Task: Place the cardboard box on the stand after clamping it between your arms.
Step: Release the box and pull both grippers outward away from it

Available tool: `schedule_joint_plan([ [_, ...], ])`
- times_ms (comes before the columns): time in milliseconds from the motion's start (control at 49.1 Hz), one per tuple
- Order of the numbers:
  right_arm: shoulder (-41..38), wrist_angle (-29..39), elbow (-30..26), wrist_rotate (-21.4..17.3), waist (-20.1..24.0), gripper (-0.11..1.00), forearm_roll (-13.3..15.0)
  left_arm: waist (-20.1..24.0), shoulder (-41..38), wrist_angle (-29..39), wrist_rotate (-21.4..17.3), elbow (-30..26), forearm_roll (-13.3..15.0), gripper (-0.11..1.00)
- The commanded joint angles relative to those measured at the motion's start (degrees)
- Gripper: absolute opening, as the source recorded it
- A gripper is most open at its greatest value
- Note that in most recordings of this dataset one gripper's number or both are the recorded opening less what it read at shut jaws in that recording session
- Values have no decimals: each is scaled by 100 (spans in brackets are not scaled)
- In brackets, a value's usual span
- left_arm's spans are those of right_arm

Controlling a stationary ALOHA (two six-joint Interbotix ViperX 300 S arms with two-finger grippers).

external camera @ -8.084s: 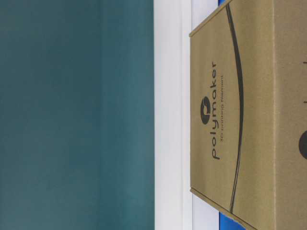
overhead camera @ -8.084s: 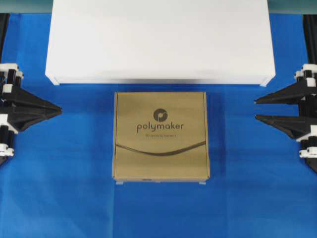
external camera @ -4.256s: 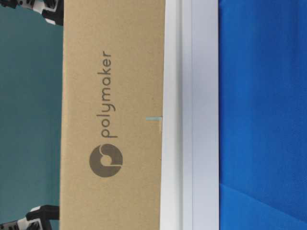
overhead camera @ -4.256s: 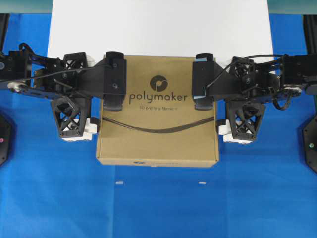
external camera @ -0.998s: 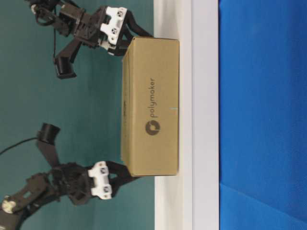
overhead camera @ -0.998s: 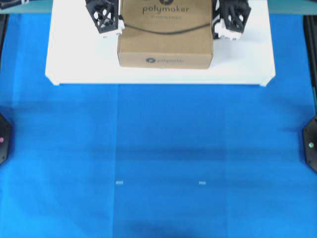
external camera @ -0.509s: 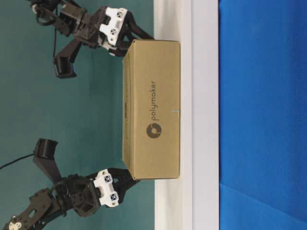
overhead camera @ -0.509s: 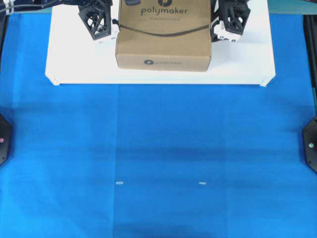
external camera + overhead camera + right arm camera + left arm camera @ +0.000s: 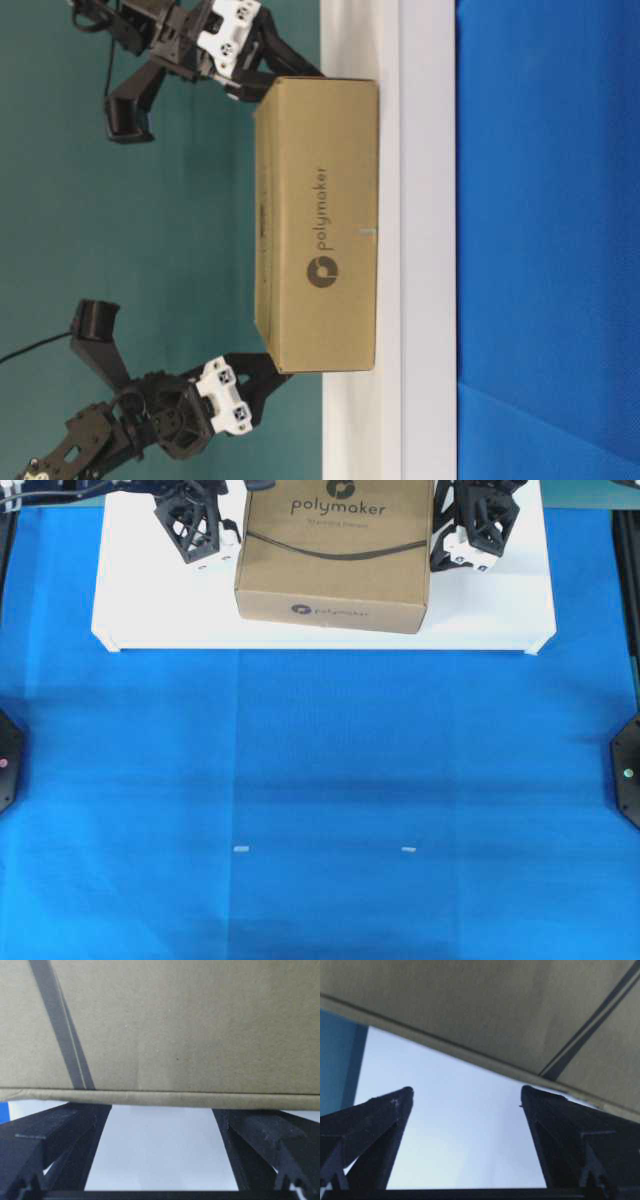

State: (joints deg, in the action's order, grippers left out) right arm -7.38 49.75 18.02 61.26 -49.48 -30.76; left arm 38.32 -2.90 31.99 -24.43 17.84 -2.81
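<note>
The cardboard box (image 9: 335,555) reads "polymaker" on its top and front side, and rests on the white stand (image 9: 150,595). The left hand (image 9: 200,525) and right hand (image 9: 470,525) flank it, both spread wide and holding nothing.

The cardboard box (image 9: 335,550), first seen lying on the blue cloth (image 9: 320,800) in front of the stand (image 9: 150,610), was then lifted between the arms and is now set on the stand; within the last second it has been turned slightly askew; the left gripper (image 9: 200,525) has been drawn a little away from its side.
</note>
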Motion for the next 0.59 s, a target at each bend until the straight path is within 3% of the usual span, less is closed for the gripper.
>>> schedule_joint_plan([
  [0,229,0,-62,158,-79,98,-26,114,255,79,-35,18,-9,85],
  [265,396,149,114,114,-299,98,44,255,905,316,-114,536,-9,84],
  [570,1679,176,940,-176,-387,98,-44,79,2048,62,97,1336,-9,84],
])
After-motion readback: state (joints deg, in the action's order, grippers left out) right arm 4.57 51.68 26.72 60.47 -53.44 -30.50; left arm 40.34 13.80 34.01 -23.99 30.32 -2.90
